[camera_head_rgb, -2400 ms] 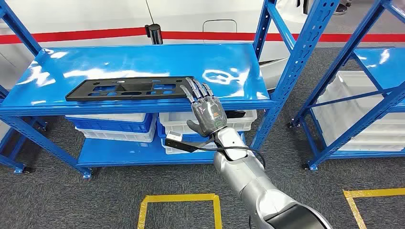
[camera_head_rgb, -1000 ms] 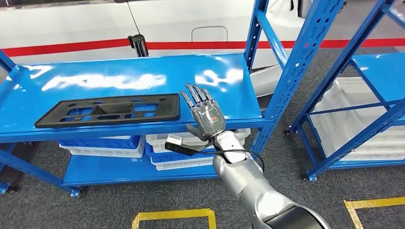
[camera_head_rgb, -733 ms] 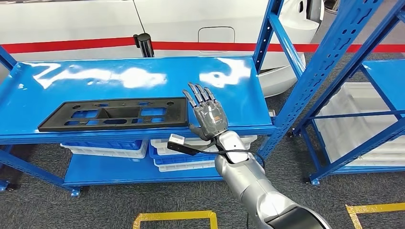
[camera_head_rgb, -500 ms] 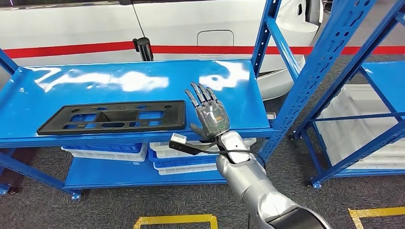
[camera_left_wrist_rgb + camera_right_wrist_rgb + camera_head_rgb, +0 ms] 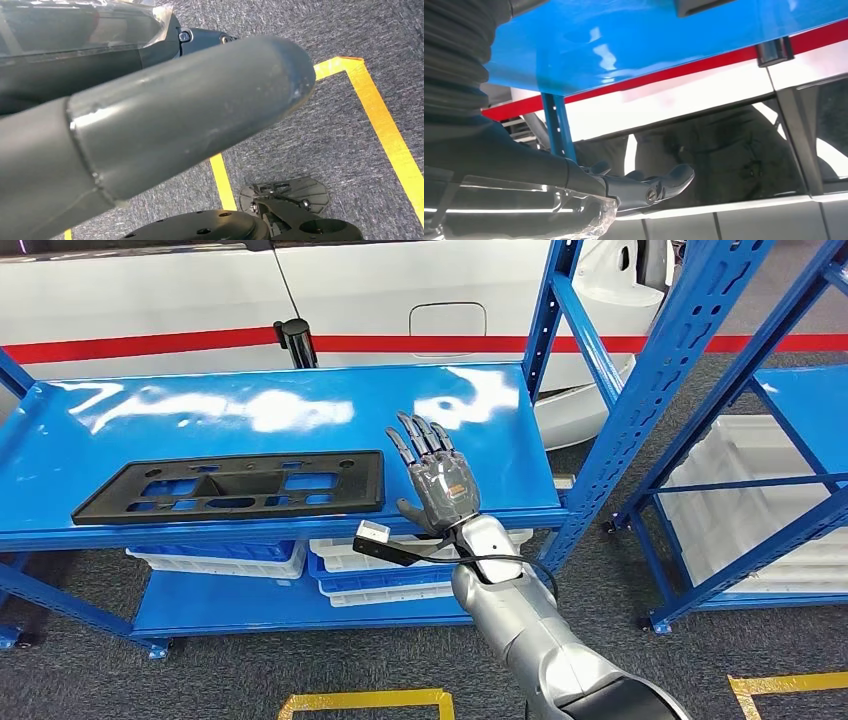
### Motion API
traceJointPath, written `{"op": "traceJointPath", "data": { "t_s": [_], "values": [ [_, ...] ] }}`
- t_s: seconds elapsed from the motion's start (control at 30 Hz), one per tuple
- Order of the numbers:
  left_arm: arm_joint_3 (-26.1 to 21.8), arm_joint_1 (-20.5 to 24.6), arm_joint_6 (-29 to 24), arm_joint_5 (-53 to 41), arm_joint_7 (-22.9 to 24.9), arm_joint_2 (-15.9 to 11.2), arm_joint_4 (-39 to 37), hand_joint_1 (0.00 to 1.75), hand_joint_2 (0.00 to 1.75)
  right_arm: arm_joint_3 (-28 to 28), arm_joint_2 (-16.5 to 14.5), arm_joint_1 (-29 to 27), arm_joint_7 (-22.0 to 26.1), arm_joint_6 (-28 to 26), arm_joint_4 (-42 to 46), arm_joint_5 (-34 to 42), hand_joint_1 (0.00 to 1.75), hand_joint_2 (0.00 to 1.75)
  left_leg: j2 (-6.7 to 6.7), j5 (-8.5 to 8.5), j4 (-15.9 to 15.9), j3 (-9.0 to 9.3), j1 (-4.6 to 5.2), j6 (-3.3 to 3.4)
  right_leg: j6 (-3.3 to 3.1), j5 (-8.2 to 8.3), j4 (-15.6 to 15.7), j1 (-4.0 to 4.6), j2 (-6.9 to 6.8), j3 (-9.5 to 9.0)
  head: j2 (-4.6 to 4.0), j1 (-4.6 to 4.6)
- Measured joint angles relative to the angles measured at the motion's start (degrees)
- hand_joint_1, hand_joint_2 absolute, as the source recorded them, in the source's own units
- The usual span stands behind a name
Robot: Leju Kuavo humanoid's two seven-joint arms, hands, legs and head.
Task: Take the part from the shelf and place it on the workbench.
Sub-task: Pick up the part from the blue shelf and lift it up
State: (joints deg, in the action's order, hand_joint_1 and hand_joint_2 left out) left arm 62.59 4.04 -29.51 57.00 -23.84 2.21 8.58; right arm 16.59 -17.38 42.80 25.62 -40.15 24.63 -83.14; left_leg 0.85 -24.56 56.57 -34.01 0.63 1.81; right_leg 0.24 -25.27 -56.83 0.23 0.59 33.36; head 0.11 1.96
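Part, flat black plastic panel with cutouts, on blue shelf, right hand empty, fingers spread

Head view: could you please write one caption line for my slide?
Right hand, fingers spread, beside the black part lying flat on the blue shelf, not yet grasping it.

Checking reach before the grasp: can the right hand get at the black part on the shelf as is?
Probably yes. The right hand is open over the shelf, just beside the black part at its near end, apart from it, with only bare shelf between.
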Motion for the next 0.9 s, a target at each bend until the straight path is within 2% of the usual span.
{"op": "traceJointPath", "data": {
  "t_s": [0.5, 0.9],
  "values": [
    [1.0, 0.2, -0.2, -0.2, 0.4, 0.4, 0.0, 0.00, 0.00, 0.0, -0.8, -0.9, 2.0, 0.0, 0.0, -0.2, 0.00, 1.75, 0.01, -0.01, 0.0, -0.01, 0.28, 0.02, 0.01, 0.00, 0.0, -0.28, -0.01, -0.01, 0.00, -0.01],
    [1.7, 0.6, -0.8, 0.4, 0.8, 0.4, 0.0, 0.00, 0.00, 0.7, -1.4, -2.7, 6.1, 0.0, -0.9, 1.6, 0.00, 1.75, 0.01, -0.01, 0.0, -0.01, 0.28, 0.02, 0.01, 0.00, 0.0, -0.26, -0.01, 0.00, 0.00, 0.01]
  ]
}}
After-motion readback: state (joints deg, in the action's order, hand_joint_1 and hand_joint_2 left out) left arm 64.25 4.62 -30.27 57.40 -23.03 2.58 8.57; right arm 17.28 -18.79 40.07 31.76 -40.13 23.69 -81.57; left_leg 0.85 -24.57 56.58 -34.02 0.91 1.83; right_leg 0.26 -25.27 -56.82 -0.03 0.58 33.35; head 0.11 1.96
